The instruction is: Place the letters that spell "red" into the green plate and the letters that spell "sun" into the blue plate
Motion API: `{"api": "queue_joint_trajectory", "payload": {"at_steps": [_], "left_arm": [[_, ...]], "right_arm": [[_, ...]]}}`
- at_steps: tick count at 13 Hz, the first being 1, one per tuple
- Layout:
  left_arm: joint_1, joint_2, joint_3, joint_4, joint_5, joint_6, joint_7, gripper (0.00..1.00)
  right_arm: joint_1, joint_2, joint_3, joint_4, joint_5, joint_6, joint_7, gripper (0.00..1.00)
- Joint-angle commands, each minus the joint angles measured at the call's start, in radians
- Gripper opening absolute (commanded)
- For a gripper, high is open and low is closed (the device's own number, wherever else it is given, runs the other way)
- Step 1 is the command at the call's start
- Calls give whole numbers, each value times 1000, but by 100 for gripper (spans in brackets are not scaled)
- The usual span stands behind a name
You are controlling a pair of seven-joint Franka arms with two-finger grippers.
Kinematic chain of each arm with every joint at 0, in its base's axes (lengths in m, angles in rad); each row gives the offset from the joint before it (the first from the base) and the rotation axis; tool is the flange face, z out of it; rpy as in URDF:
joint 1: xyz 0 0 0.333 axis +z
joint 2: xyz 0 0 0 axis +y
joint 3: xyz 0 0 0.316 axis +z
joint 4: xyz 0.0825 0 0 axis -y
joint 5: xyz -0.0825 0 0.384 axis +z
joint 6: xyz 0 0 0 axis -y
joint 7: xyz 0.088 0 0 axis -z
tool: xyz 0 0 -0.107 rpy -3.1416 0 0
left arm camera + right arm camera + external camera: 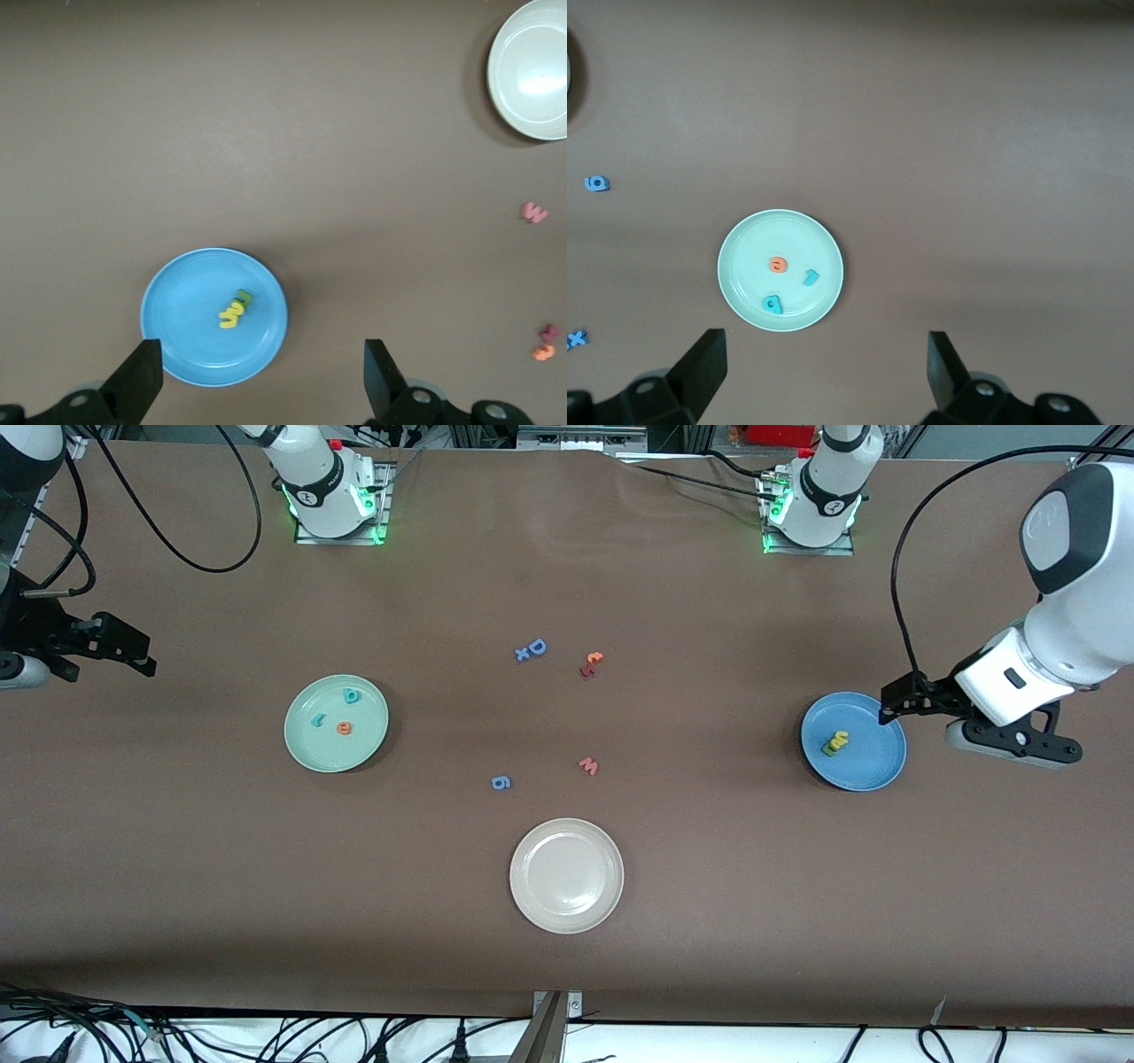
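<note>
**Letters In Plates, Both Pincers Wide Open**

Saw the orange "e" (345, 728), teal "d" (353, 696) and thin teal "r" (318, 720) lying in the green plate (306, 753). Saw the "sun" letters (834, 742) bunched in the blue plate (873, 775). Found left pincer (261, 376) up over the bench, just beside the blue plate, open and empty. Found right pincer (824, 372) up by the right arm's end of the bench, well apart from the green plate, open and empty. Looked done; other letters left loose on the table.

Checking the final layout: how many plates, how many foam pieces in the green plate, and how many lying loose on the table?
Plates: 3
Foam pieces in green plate: 3
Loose foam pieces: 6
Total: 12
</note>
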Motion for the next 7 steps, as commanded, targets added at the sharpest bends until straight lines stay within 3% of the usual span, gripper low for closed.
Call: {"api": "queue_joint_trajectory", "payload": {"at_steps": [1, 7], "left_arm": [[69, -14, -56, -3, 23, -17, -17, 100], [65, -11, -56, 3, 23, -32, -19, 100]], "right_arm": [[-2, 12, 1, 22, 1, -2, -8, 100], [1, 10, 5, 23, -4, -2, -8, 100]]}}
